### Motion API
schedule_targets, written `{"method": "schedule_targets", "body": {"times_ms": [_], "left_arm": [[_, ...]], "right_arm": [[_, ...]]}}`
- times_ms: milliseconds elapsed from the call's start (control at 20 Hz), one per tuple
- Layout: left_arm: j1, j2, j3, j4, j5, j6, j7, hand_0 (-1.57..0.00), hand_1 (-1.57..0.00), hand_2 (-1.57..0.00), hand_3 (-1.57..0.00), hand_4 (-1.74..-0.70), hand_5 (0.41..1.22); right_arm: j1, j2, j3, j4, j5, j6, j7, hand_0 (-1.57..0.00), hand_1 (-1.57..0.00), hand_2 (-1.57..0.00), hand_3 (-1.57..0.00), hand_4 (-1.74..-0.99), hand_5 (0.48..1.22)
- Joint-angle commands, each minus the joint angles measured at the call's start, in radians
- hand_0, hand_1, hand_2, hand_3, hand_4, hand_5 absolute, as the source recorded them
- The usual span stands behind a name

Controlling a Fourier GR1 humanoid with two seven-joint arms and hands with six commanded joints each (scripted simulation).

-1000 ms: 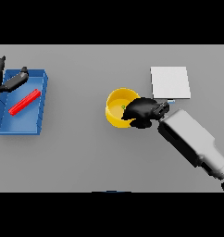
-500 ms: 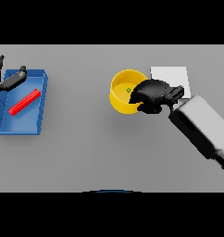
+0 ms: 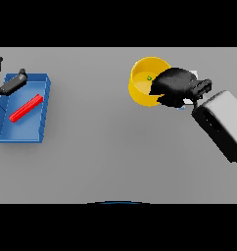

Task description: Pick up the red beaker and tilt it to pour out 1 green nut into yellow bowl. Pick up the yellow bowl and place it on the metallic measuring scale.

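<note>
Change: you have carried the bowl (image 3: 146, 81) up and to the right since the earlier frames; the right hand (image 3: 175, 86) and forearm now hide nearly all of the scale (image 3: 181, 106), of which only a pale sliver shows under the hand.
Right hand: its fingers are curled round the bowl's right rim and hold it.
Bowl: yellow, tipped toward you, with one green nut (image 3: 150, 78) inside; it sits at the scale's left side, whether touching it you cannot tell.
Left hand (image 3: 7, 84): at the far left edge, over the upper corner of the blue tray (image 3: 42, 115); fingers relaxed and spread, holding nothing.
Tray: holds a red bar (image 3: 25, 107), lying aslant.
Room: the tabletop (image 3: 106, 147) between tray and bowl is bare, as is the near strip.
</note>
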Motion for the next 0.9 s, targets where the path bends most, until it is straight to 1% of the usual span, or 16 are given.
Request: {"method": "schedule_targets", "body": {"times_ms": [0,50,100,250,300,350,450,500,550,600,700,800,850], "left_arm": [[0.006,0.005,-0.003,-0.01,-0.003,0.004,0.007,0.0,0.0,0.0,0.0,-0.8,0.737],[0.013,0.009,-0.007,-0.025,-0.006,0.008,0.011,0.0,0.0,0.0,0.0,-0.8,0.734],[0.009,0.01,-0.007,-0.031,-0.005,0.01,0.027,0.0,0.0,0.0,0.0,-0.8,0.735],[0.006,0.015,-0.009,-0.057,-0.001,0.013,0.067,0.0,0.0,0.0,0.0,-0.82,0.75],[0.005,0.016,-0.008,-0.06,0.0,0.014,0.073,0.0,0.0,0.0,0.0,-0.82,0.759],[0.016,0.021,-0.007,-0.068,0.002,0.02,0.066,0.0,0.0,0.0,0.0,-0.83,0.765],[0.021,0.025,-0.008,-0.073,-0.002,0.027,0.078,0.0,0.0,0.0,0.0,-0.83,0.773],[0.019,0.023,-0.007,-0.069,-0.001,0.026,0.082,0.0,0.0,0.0,0.0,-0.83,0.774],[0.018,0.018,-0.007,-0.061,-0.001,0.027,0.077,0.0,0.0,0.0,0.0,-0.82,0.772],[0.018,0.018,-0.007,-0.061,0.004,0.023,0.082,0.0,0.0,0.0,0.0,-0.82,0.765],[0.02,0.028,-0.004,-0.06,0.003,0.021,0.082,0.0,0.0,0.0,0.0,-0.82,0.759],[0.012,0.031,-0.011,-0.059,0.003,0.011,0.082,0.0,0.0,0.0,0.0,-0.81,0.757],[0.012,0.033,-0.01,-0.057,0.005,0.015,0.083,0.0,0.0,0.0,0.0,-0.81,0.753]], "right_arm": [[0.0,-0.014,-0.003,0.021,0.008,-0.021,-0.013,-1.57,-1.57,-1.57,-1.27,-1.719,1.221],[0.005,-0.025,-0.008,0.048,0.011,-0.044,-0.027,-1.57,-1.57,-1.57,-1.26,-1.719,1.221],[-0.012,-0.032,-0.016,0.082,0.014,-0.058,-0.032,-1.57,-1.57,-1.57,-1.24,-1.72,1.221],[-0.027,-0.05,-0.05,0.169,-0.006,-0.08,-0.028,-1.57,-1.57,-1.57,-1.21,-1.72,1.221],[-0.023,-0.057,-0.05,0.188,-0.004,-0.095,-0.038,-1.57,-1.57,-1.57,-1.2,-1.72,1.221],[-0.026,-0.045,-0.05,0.22,0.001,-0.114,-0.026,-1.57,-1.57,-1.57,-1.19,-1.72,1.221],[-0.037,-0.048,-0.049,0.298,0.012,-0.154,-0.065,-1.57,-1.57,-1.57,-1.17,-1.72,1.221],[-0.051,-0.046,-0.051,0.339,0.017,-0.168,-0.067,-1.57,-1.57,-1.57,-1.17,-1.72,1.221],[-0.062,-0.037,-0.051,0.378,0.019,-0.18,-0.066,-1.57,-1.57,-1.57,-1.18,-1.721,1.221],[-0.064,-0.03,-0.05,0.42,0.024,-0.204,-0.079,-1.57,-1.57,-1.57,-1.21,-1.722,1.221],[-0.074,-0.022,-0.048,0.477,0.027,-0.228,-0.089,-1.57,-1.57,-1.57,-1.25,-1.722,1.221],[-0.082,0.002,-0.038,0.55,0.04,-0.273,-0.103,-1.57,-1.57,-1.57,-1.36,-1.724,1.221],[-0.083,0.001,-0.034,0.563,0.038,-0.283,-0.12,-1.57,-1.57,-1.57,-1.39,-1.724,1.221]]}}
